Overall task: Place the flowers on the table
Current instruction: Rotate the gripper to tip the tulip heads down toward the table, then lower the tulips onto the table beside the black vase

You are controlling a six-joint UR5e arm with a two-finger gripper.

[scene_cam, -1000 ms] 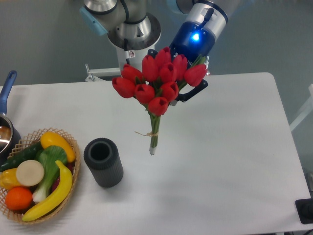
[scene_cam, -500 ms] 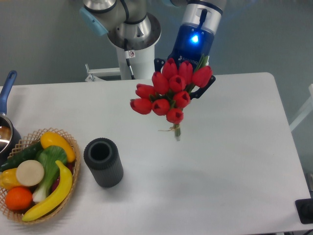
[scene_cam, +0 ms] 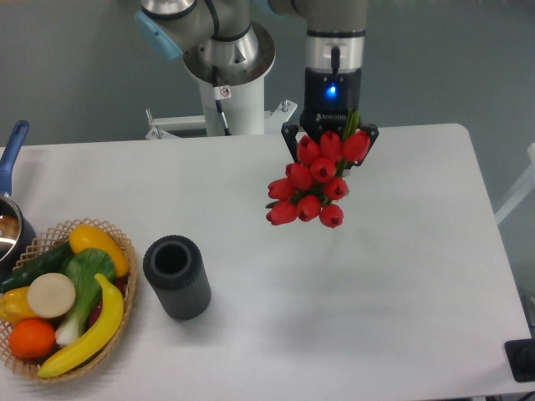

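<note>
The flowers (scene_cam: 316, 180), a bunch of red tulips, hang in the air over the middle-right of the white table (scene_cam: 401, 276), blooms facing the camera so the stems are hidden behind them. My gripper (scene_cam: 331, 135) is shut on the flowers from above and behind; only its black finger sides show beside the top blooms. Bunch and gripper are held above the tabletop, not touching it.
A dark ribbed cylindrical vase (scene_cam: 176, 276) stands upright at the front left. A wicker basket (scene_cam: 117, 242) of plastic fruit and vegetables sits at the left edge. A pot with a blue handle (scene_cam: 12, 150) is at the far left. The robot base (scene_cam: 227, 67) stands behind the table.
The gripper has carried the flowers to the right and turned them, so the stems that pointed down toward the table are now hidden behind the blooms.
</note>
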